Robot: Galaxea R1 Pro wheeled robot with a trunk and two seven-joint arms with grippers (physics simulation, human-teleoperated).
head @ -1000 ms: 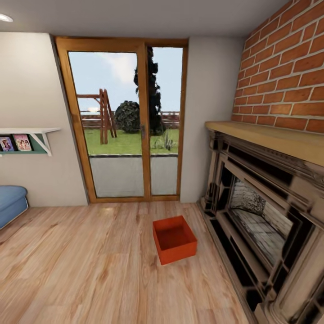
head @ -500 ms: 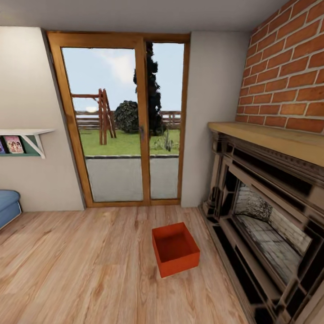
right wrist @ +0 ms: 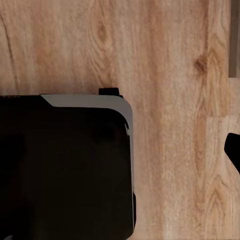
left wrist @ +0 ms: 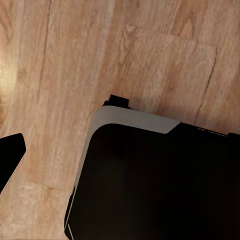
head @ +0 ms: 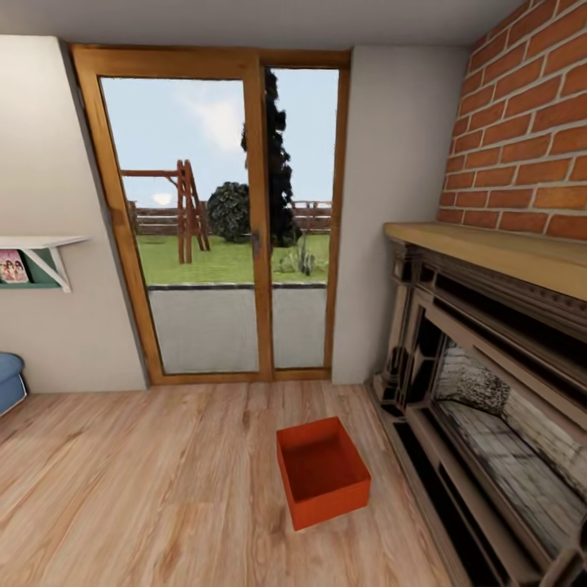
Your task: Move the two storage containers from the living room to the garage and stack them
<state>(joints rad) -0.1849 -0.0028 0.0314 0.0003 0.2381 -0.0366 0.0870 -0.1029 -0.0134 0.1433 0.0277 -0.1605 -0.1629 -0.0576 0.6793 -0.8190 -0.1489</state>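
Observation:
One orange-red storage container [head: 322,471] sits open-topped and empty on the living room's light wood-plank floor [head: 147,489], just left of the fireplace base, in the head view. The garage is out of view. The left wrist view looks down at the planks and my dark base [left wrist: 155,185], with one dark fingertip [left wrist: 10,156] at the frame edge. In the right wrist view the base [right wrist: 65,165] shows the same way, with a dark fingertip [right wrist: 233,150] at the edge. Neither view shows how the jaws stand.
A red brick fireplace with an ornate dark surround [head: 489,391] and wooden mantel [head: 497,249] runs along the right. A wood-framed glass door [head: 216,220] stands straight ahead. A white wall shelf [head: 37,253] and a blue seat [head: 8,379] are at the left.
The head camera has moved forward towards the door, so the container now looks larger and lower in the picture. Nothing in the room has shifted.

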